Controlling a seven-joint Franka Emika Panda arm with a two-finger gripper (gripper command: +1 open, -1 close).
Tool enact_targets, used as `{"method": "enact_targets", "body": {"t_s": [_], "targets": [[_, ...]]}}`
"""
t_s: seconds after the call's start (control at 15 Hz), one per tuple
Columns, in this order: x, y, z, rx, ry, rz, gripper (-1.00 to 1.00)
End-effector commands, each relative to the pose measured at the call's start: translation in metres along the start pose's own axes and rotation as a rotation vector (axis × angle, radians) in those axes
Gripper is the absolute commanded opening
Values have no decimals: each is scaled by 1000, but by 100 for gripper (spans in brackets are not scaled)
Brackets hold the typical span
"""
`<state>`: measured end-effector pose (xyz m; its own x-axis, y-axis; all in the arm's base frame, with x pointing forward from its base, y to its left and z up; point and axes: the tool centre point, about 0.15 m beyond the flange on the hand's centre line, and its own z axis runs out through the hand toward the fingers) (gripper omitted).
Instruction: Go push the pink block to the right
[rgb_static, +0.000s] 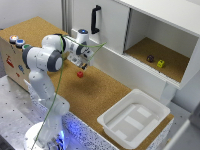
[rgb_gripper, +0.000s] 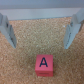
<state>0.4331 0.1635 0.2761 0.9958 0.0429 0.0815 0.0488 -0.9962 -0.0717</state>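
We see the gripper (rgb_static: 84, 64) jaws wide, empty, just above the pink block (rgb_static: 80, 74); we should lower around it, then close the jaws

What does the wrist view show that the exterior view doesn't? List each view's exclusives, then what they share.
Only the wrist view shows the letter A printed on the pink block and the two fingers of the end effector standing apart, with the block not yet between them.

Only the exterior view shows the white bin, the open cabinet holding the dark block and yellow block, the black handle, and the arm's body.

Both show the pink block on the cork surface, close to the end effector.
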Motion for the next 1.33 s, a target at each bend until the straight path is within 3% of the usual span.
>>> {"method": "enact_targets", "body": {"t_s": [0.0, 0.6, 0.67, 0.87, 1.27], "targets": [[-7, 0, -1, -36, 18, -10, 100], [-7, 0, -1, -36, 18, -10, 100], [0, 0, 0, 0, 1, -1, 100], [-24, -27, -38, 2, 70, 62, 100], [-62, -75, -45, -9, 103, 23, 100]]}}
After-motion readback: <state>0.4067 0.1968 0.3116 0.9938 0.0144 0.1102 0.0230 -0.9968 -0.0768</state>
